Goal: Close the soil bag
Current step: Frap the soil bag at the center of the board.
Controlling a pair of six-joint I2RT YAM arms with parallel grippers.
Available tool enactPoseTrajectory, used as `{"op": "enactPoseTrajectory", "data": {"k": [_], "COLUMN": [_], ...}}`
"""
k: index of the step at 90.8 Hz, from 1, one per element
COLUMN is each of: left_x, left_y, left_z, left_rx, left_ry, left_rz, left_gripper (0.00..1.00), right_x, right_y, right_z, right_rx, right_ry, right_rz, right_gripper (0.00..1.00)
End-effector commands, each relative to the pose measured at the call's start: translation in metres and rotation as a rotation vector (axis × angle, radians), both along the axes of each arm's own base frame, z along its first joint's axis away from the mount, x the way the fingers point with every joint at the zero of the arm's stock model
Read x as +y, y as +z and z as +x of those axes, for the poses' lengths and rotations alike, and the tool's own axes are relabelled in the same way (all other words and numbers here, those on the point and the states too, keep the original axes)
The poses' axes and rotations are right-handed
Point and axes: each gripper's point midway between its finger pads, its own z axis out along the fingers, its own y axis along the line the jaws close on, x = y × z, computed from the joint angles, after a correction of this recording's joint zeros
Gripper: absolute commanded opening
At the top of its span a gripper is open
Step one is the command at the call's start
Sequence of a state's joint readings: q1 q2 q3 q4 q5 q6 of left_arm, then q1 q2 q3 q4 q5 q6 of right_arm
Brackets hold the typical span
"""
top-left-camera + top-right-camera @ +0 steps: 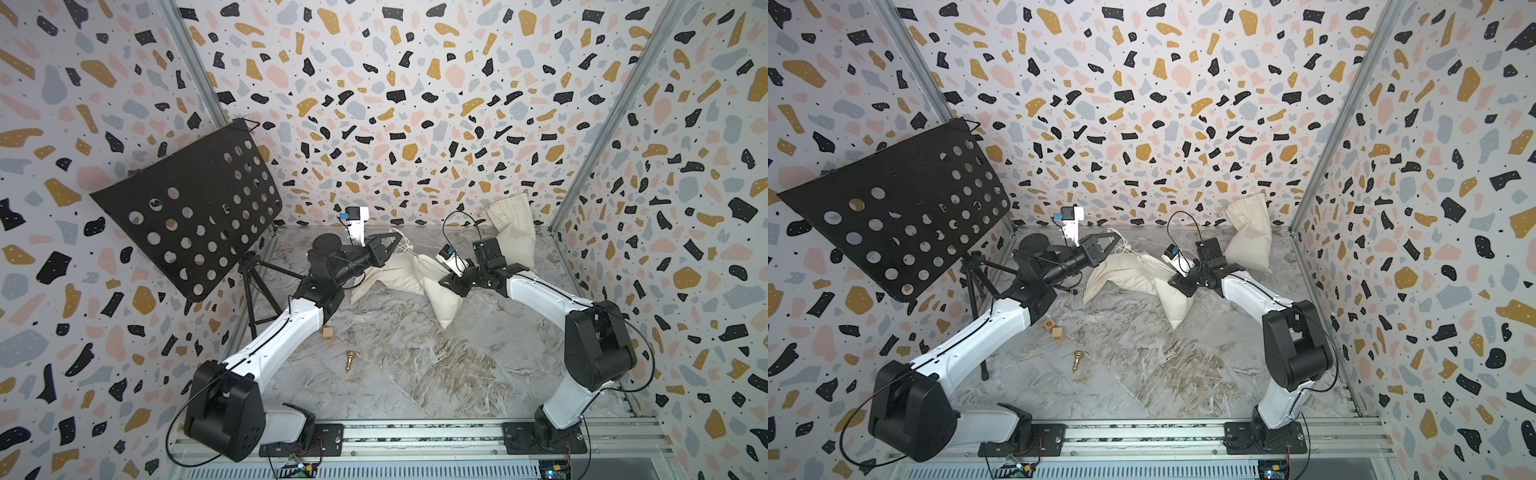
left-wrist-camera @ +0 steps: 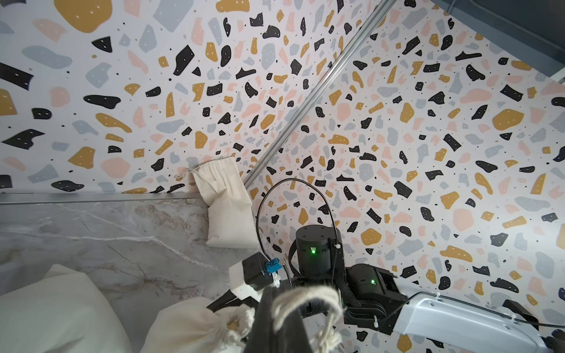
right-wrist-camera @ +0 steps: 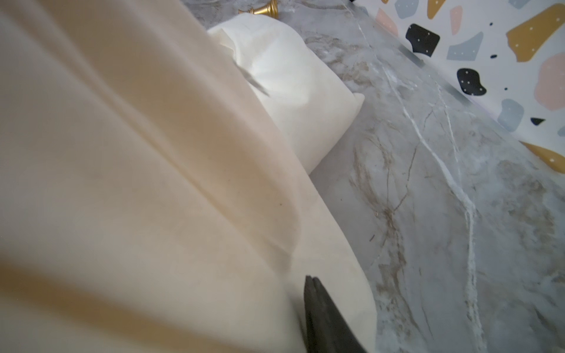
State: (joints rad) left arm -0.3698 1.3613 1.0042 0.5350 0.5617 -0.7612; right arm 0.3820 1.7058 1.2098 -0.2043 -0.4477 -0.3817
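Cream soil bag (image 1: 399, 274) and drawstring (image 2: 305, 298), grey marbled table (image 1: 415, 365), multicoloured terrazzo walls (image 1: 395, 104), black perforated stand (image 1: 199, 178).

Robot test cell, terrazzo-print walls (image 1: 415, 62), marble-look tabletop (image 1: 415, 374)

top pair: I look down from high at the front, both catch the whole marble table (image 1: 415, 374)
left wrist: raised, faces the far corner
right wrist: pressed close on the cream bag (image 3: 122, 152)

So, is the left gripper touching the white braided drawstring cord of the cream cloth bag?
Touching. The left wrist view shows the white braided drawstring cord looped over the dark tip of the closed left gripper, with no gap between them.
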Motion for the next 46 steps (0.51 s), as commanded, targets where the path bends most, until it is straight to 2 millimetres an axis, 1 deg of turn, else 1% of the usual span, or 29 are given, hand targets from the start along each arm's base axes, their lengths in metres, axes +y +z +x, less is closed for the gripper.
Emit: {"op": "enactPoseTrajectory", "data": {"k": [1,5,9,20,21,24,25,38,42,46], "left_x": [-0.003,-0.005,-0.005,-0.005,-0.005,-0.005,-0.006,-0.004,-0.004,-0.003], "left_y": [0.028,0.024,0.022,0.018,0.019,0.020,0.020,0.023,0.024,0.026], "left_z": [-0.006,-0.006,-0.005,-0.004,-0.005,-0.005,-0.006,-0.009,-0.010,-0.011], "left_rx": [-0.142,-0.133,-0.131,-0.132,-0.133,-0.135,-0.135,-0.143,-0.146,-0.151], "left_ry": [-0.043,-0.051,-0.052,-0.050,-0.051,-0.053,-0.054,-0.052,-0.053,-0.053], "left_rz": [-0.092,-0.090,-0.087,-0.077,-0.076,-0.076,-0.075,-0.069,-0.068,-0.071], "left_gripper": [0.00,0.00,0.00,0.00,0.00,0.00,0.00,0.00,0.00,0.00], "right_x": [-0.015,-0.011,-0.002,0.029,0.034,0.040,0.046,0.083,0.093,0.103], "right_y": [0.027,0.036,0.047,0.077,0.083,0.089,0.095,0.138,0.148,0.160], "right_z": [0.000,-0.004,-0.010,-0.027,-0.030,-0.032,-0.036,-0.051,-0.055,-0.053], "right_rx": [-0.050,-0.071,-0.091,-0.126,-0.133,-0.140,-0.149,-0.201,-0.200,-0.220], "right_ry": [-0.056,-0.045,-0.010,0.083,0.098,0.112,0.129,0.226,0.251,0.258], "right_rz": [-0.018,0.007,0.042,0.142,0.157,0.170,0.185,0.302,0.334,0.372], "right_gripper": [0.43,0.48,0.52,0.61,0.62,0.63,0.64,0.68,0.68,0.68]}}
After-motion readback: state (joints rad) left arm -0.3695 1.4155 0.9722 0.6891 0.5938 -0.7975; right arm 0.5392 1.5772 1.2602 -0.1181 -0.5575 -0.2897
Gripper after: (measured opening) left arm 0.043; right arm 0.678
